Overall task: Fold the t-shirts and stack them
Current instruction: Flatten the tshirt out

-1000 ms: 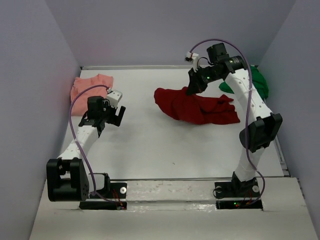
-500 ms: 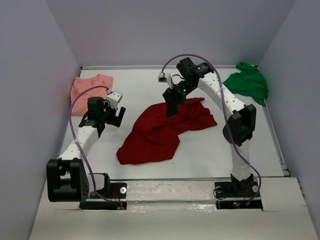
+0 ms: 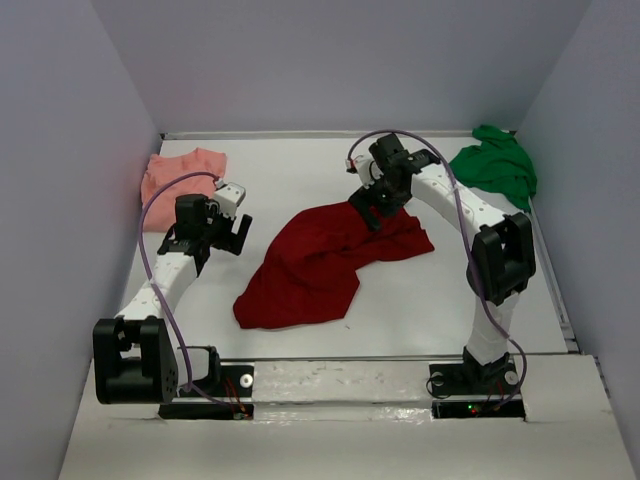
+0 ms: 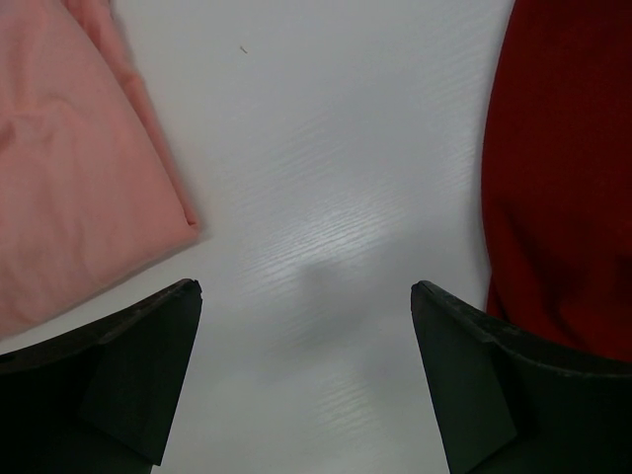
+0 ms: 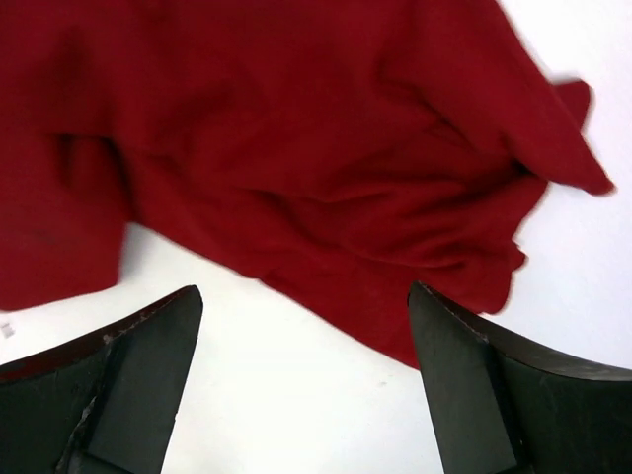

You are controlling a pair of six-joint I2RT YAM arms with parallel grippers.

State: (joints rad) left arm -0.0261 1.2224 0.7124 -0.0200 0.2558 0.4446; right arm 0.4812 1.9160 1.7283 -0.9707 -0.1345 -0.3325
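Note:
The dark red t-shirt (image 3: 320,258) lies spread and rumpled across the middle of the table; its cloth (image 5: 296,128) fills the top of the right wrist view. My right gripper (image 3: 373,207) hovers open over the shirt's far edge, nothing between its fingers. The salmon-pink t-shirt (image 3: 178,176) lies at the far left, and its edge (image 4: 69,168) shows in the left wrist view. The bright green t-shirt (image 3: 496,164) is bunched at the far right corner. My left gripper (image 3: 228,236) is open above bare table, between the pink and red shirts.
Grey walls enclose the table on the left, far and right sides. A white rail (image 3: 340,375) runs along the near edge by the arm bases. A purple cable (image 3: 160,200) loops off the left arm.
The right gripper dragged the red shirt from the far right toward the middle, let it go and opened; the shirt now lies spread out. The left arm has not moved.

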